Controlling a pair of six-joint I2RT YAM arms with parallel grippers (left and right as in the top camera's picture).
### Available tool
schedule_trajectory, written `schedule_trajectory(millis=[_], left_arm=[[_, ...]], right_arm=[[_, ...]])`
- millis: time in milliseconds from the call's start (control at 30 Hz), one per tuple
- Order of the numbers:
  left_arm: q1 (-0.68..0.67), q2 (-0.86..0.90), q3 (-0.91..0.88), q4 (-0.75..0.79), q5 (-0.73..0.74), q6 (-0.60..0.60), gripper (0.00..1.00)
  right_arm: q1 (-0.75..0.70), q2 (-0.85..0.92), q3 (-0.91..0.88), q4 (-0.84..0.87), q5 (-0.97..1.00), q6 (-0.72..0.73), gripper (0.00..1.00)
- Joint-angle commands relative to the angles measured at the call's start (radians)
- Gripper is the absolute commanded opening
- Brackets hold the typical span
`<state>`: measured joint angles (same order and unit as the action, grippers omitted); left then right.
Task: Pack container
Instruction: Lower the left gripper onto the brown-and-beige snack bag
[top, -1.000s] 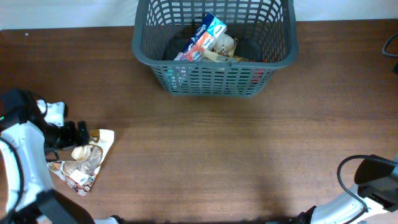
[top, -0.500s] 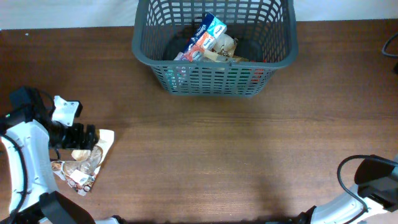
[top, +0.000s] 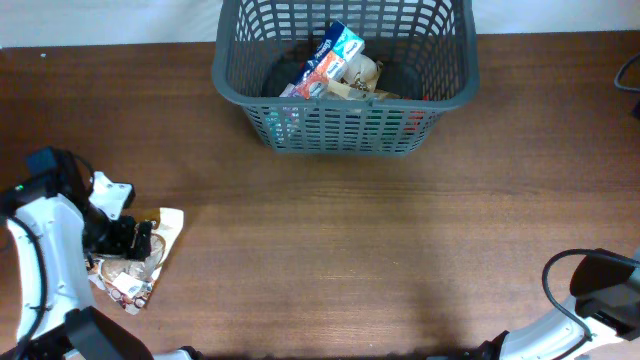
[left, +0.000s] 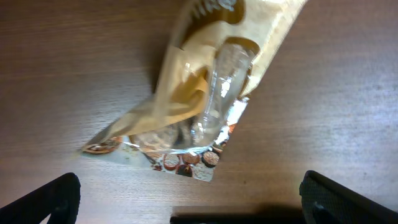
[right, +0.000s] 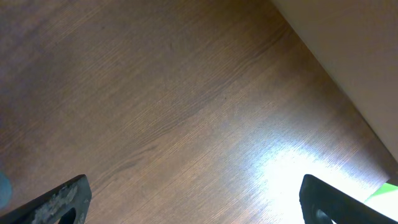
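The container (top: 340, 103), a dark grey lattice basket, stands at the table's far middle with a blue and red packet (top: 327, 60) and other packets inside. A tan snack packet with a clear window (top: 165, 228) (left: 199, 106) lies flat on the table at the near left. My left gripper (top: 138, 240) (left: 199, 208) hangs over it, open. Its fingers (left: 50, 202) stand wide apart at the packet's printed end, with the packet below them. My right gripper (right: 202, 202) is open over bare wood, holding nothing. Overhead, only the right arm's base (top: 600, 290) shows at the near right corner.
The brown wooden table (top: 400, 230) stretches between the packet and the basket. In the right wrist view the table's edge (right: 323, 65) runs diagonally across the upper right, with a pale surface beyond. A white backdrop lies behind the basket.
My left gripper has moved toward the near edge and now sits over the snack packet. It stayed open. The packet, basket and right arm have not moved.
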<state>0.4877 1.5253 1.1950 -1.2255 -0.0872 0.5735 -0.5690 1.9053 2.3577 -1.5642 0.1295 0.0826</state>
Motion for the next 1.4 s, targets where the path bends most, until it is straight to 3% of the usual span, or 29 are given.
schedule_trajectory(millis=[0, 100, 233, 367, 700, 1200, 1367], left_arm=[[-0.035, -0.057, -0.059, 0.013, -0.007, 0.064, 0.99], [-0.079, -0.078, -0.134, 0.037, -0.027, 0.127, 0.99], [-0.127, -0.08, -0.189, 0.097, -0.17, 0.128, 0.99], [-0.111, -0.08, -0.193, 0.144, -0.223, 0.127, 0.99], [-0.101, -0.08, -0.193, 0.157, -0.067, 0.127, 0.99], [-0.043, -0.066, -0.196, 0.278, -0.091, 0.127, 0.99], [0.028, -0.038, -0.197, 0.293, -0.014, 0.127, 0.99]], right_arm=[[-0.001, 0.005, -0.005, 0.0, -0.006, 0.011, 0.99], [-0.001, 0.005, -0.005, 0.0, -0.006, 0.011, 0.99], [-0.001, 0.005, -0.005, 0.0, -0.006, 0.011, 0.99], [-0.001, 0.005, -0.005, 0.0, -0.006, 0.011, 0.99], [-0.001, 0.005, -0.005, 0.0, -0.006, 0.011, 0.99], [-0.001, 0.005, -0.005, 0.0, -0.006, 0.011, 0.99], [-0.001, 0.005, -0.005, 0.0, -0.006, 0.011, 0.99]])
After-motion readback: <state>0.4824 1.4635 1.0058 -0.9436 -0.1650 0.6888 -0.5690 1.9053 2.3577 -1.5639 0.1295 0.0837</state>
